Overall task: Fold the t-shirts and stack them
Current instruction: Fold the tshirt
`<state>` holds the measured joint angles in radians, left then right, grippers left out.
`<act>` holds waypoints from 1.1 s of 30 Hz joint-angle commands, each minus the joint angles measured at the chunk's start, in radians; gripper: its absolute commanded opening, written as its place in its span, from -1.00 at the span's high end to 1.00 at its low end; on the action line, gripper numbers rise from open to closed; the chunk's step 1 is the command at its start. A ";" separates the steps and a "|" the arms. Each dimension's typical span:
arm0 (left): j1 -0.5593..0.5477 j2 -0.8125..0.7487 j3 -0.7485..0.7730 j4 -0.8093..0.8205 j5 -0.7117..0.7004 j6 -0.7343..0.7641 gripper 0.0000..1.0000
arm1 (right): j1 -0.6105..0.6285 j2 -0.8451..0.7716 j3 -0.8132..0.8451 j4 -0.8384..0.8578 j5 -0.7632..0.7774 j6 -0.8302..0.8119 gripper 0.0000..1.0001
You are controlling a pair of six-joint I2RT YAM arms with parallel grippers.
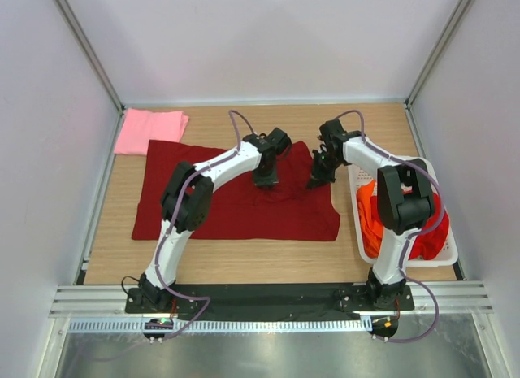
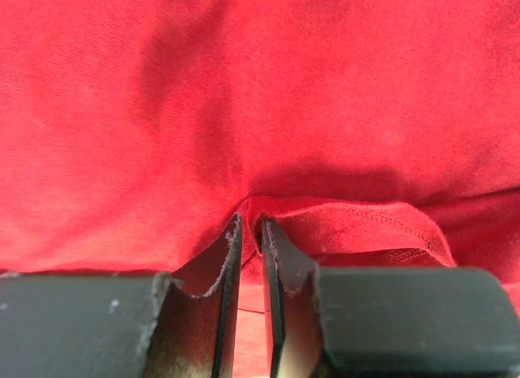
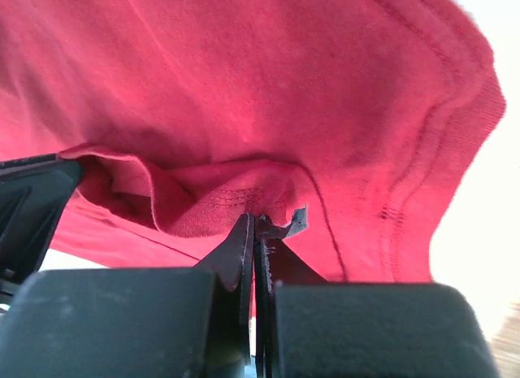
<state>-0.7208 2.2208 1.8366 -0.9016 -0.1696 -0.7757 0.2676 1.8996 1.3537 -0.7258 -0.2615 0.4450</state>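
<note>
1. At my near right, the white basket (image 1: 406, 262) is holding the orange shirt (image 1: 370, 215) and the bright red shirt (image 1: 428, 241), both bunched up.
2. The maroon shirt (image 1: 236, 211) is lying spread out flat across the middle of the worktop (image 1: 114, 248), with its far edge under both of my wrists.
3. My left jaws are pressing almost together on a small raised ridge of the maroon cloth near the middle of the shirt, with only a thin slit showing between them.
4. My right jaws are clamping fully shut on the stitched hem near the shirt's far right corner, and the cloth is puckering around the tips.
5. The cloth is looking thin, light and limp, so I am expecting it to sag and drag. Pinching the doubled hem at two spread points seems the surest hold.
6. Farthest off, the pink shirt (image 1: 150, 131) is sitting folded at the far left corner, and the maroon shirt's corner is overlapping its near edge.
</note>
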 commanded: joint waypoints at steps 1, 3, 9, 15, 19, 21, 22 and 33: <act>-0.008 -0.059 0.059 -0.034 -0.060 0.032 0.68 | -0.010 0.001 0.033 0.045 -0.062 0.050 0.98; -0.008 -0.062 0.067 -0.046 -0.076 0.045 0.69 | -0.014 -0.001 0.045 0.052 -0.065 0.072 0.98; -0.008 -0.058 0.090 -0.065 -0.102 0.064 0.70 | -0.030 0.006 0.082 0.055 -0.064 0.103 0.98; -0.008 -0.056 0.099 -0.079 -0.122 0.073 0.70 | -0.034 0.036 0.127 0.071 -0.107 0.135 0.98; -0.006 -0.056 0.095 -0.077 -0.127 0.087 0.77 | -0.036 0.068 0.159 0.082 -0.143 0.164 0.98; -0.006 -0.055 0.096 -0.069 -0.116 0.099 0.79 | -0.036 0.076 0.171 0.075 -0.142 0.167 0.98; -0.006 -0.053 0.101 -0.066 -0.108 0.105 0.68 | -0.037 0.079 0.179 0.065 -0.137 0.167 0.98; -0.008 0.020 0.184 -0.082 -0.033 0.092 0.07 | -0.045 0.111 0.203 0.052 -0.113 0.153 0.61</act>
<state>-0.7208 2.2257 1.9469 -0.9707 -0.2298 -0.6910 0.2310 2.0033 1.5017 -0.6777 -0.3744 0.5976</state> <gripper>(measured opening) 0.453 0.165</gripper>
